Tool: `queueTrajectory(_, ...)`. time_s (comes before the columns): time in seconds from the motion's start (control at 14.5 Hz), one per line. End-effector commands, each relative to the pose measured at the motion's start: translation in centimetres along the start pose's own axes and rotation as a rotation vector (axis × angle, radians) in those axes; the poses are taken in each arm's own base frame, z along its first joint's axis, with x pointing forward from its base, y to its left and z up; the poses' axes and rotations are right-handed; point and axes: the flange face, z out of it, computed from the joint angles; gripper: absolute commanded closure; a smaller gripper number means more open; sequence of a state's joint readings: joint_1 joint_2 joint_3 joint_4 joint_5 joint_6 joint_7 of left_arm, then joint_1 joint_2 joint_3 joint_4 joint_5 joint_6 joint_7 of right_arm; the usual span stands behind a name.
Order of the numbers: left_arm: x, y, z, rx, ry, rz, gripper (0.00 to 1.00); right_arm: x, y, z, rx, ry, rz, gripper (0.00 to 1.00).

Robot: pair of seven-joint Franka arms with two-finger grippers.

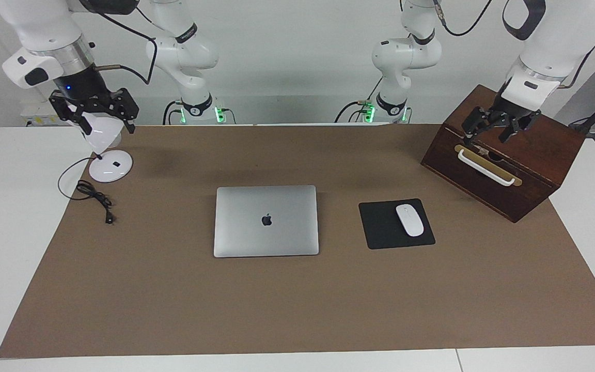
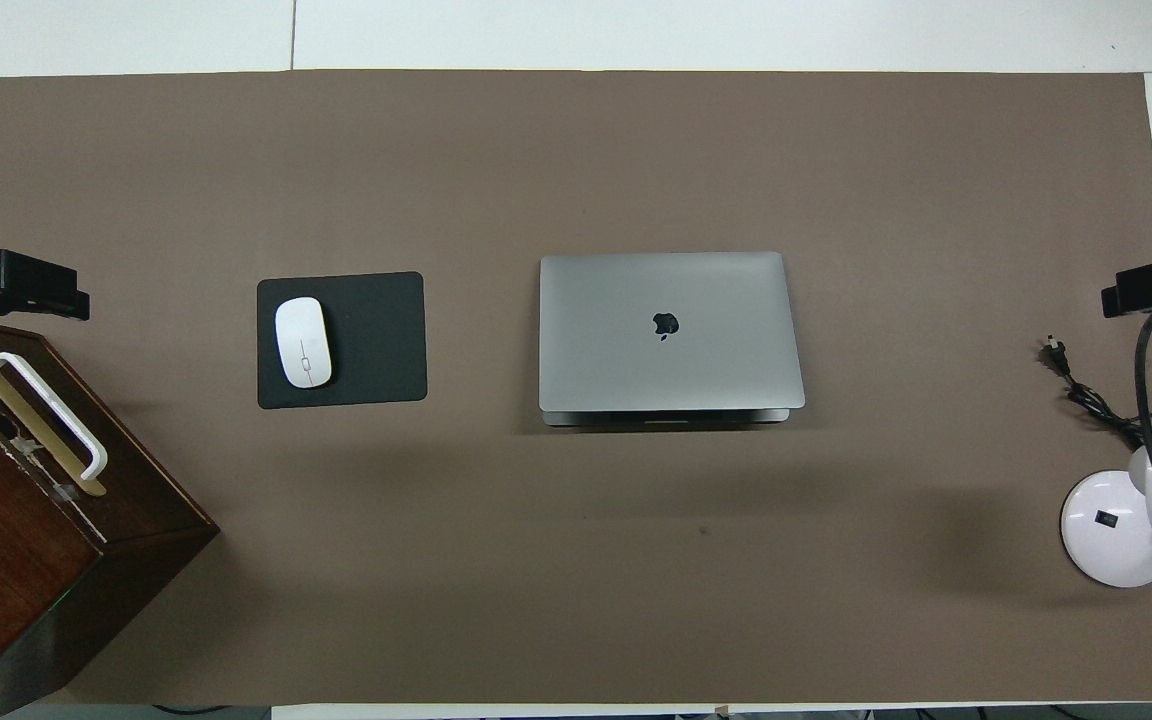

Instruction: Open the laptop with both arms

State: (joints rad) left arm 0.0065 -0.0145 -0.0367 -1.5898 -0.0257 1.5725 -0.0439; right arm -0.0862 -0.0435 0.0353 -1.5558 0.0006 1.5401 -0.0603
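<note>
While its smooth silver lid lies flat, the laptop rests on matte brown paper

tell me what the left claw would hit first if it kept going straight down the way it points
Most likely the table top: the left claw hangs beside the wooden box, pointing down near the white handle. Depth is unclear, so the exact contact spot is uncertain.

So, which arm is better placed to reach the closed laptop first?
Neither clearly. The laptop lies mid-table; the left end effector hangs over the table beside the wooden box, the right end effector beside the lamp.
</note>
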Motion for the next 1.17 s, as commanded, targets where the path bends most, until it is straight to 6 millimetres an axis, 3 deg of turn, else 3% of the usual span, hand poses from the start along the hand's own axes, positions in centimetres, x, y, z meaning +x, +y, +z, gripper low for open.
queueTrajectory(0.0,-0.4,-0.2,-0.3,0.013,0.011,0.012,0.0,-0.2,0.4,0.2,-0.012,0.014,0.011,0.0)
queueTrajectory(0.76,0.1,0.0,0.4,0.014,-0.001,-0.008,0.0,0.0,0.3,0.3,-0.013,0.027,0.014,0.0)
queueTrajectory(1.11,-0.1,-0.3,1.0,0.017,-0.024,-0.192,0.0,0.0,0.4,0.3,-0.013,0.027,0.012,0.0)
